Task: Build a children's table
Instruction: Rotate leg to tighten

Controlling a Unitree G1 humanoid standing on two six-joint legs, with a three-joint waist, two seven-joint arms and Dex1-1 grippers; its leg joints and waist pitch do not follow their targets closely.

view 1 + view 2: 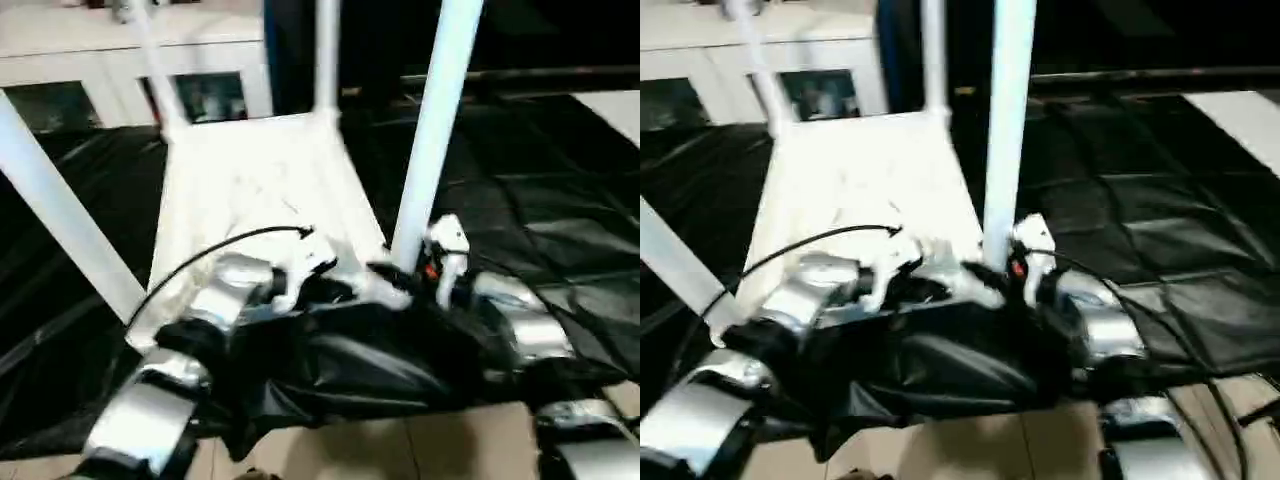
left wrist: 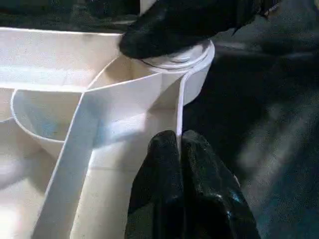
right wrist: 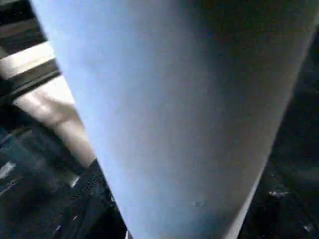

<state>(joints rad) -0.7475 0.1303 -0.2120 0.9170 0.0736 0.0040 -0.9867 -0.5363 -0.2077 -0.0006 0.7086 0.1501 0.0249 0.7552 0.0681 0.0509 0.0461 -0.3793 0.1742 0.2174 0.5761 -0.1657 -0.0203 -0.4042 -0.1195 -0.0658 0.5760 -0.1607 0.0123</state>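
The children's table lies upside down on the black drape, its white tabletop showing its ribbed underside. Legs stand up from its corners: one at the near right, one leaning at the near left, and two at the far corners. My left gripper is shut on the thin rim wall of the tabletop, just beside the near right corner socket. My right gripper sits at the base of the near right leg, right above that socket, seen black in the left wrist view.
The black-draped work table stretches to the right and ends just in front of my arms, with tiled floor below. A white cabinet with glass doors stands behind. A black cable arcs over my left forearm.
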